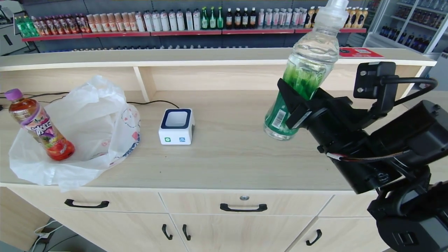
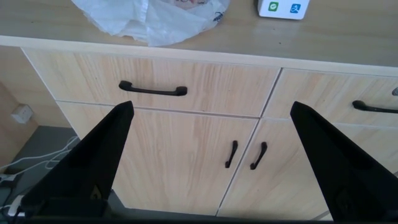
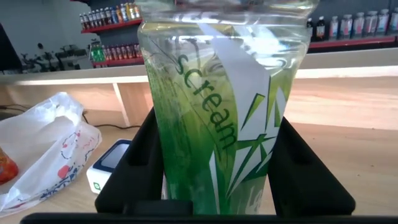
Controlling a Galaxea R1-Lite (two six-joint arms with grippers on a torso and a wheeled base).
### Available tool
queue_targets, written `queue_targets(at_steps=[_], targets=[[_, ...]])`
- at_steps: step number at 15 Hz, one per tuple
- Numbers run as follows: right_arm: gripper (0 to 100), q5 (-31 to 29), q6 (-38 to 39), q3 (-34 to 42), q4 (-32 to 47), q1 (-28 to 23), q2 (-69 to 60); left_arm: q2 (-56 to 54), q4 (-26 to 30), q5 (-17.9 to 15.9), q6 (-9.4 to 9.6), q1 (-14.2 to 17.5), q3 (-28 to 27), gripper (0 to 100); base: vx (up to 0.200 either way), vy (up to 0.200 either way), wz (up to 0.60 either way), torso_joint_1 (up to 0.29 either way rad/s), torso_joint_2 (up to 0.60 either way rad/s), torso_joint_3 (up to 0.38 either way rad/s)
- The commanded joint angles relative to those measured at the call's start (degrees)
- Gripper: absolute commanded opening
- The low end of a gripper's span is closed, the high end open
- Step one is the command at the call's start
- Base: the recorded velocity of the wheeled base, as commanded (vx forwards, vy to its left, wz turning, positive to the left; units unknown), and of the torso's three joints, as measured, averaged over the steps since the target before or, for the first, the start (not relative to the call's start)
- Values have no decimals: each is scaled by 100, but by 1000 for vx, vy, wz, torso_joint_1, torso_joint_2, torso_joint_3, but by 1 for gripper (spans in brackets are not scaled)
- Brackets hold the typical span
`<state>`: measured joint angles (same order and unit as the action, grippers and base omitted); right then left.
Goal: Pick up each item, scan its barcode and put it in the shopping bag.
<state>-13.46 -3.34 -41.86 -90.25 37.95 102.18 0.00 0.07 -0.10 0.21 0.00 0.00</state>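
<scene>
A clear bottle with a green label (image 1: 308, 59) is tilted over the right side of the counter, with my right gripper (image 1: 289, 102) shut on its lower half. In the right wrist view the green bottle (image 3: 224, 106) stands between the black fingers (image 3: 132, 168) of my right gripper (image 3: 217, 180). The white barcode scanner (image 1: 176, 126) sits mid-counter, to the bottle's left. A white shopping bag (image 1: 94, 115) lies open at the left with a red tea bottle (image 1: 40, 126) leaning in it. My left gripper (image 2: 211, 162) hangs open in front of the counter, facing the cabinet.
A raised shelf (image 1: 210, 56) runs along the back of the counter (image 1: 227, 157), and a black cable (image 1: 154, 102) trails behind the scanner. Drawers and doors with black handles (image 2: 152, 90) front the cabinet. A red card (image 1: 360, 52) lies on the shelf at the right.
</scene>
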Motion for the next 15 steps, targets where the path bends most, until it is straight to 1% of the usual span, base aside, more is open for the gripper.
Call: queue_targets(at_steps=[1, 10, 12, 15], targets=[[0, 1, -9, -33, 25, 2, 65, 0, 1, 1, -12, 0, 0, 100, 0, 200, 0, 2, 7, 7], [0, 1, -9, -147, 25, 2, 162, 0, 1, 1, -12, 0, 0, 100, 0, 200, 0, 3, 4, 3], [0, 1, -18, -147, 25, 2, 179, 0, -7, 10, -47, 0, 0, 100, 0, 200, 0, 2, 7, 2], [0, -8, -18, -147, 25, 2, 188, 0, -7, 10, -47, 0, 0, 100, 0, 200, 0, 4, 4, 6]])
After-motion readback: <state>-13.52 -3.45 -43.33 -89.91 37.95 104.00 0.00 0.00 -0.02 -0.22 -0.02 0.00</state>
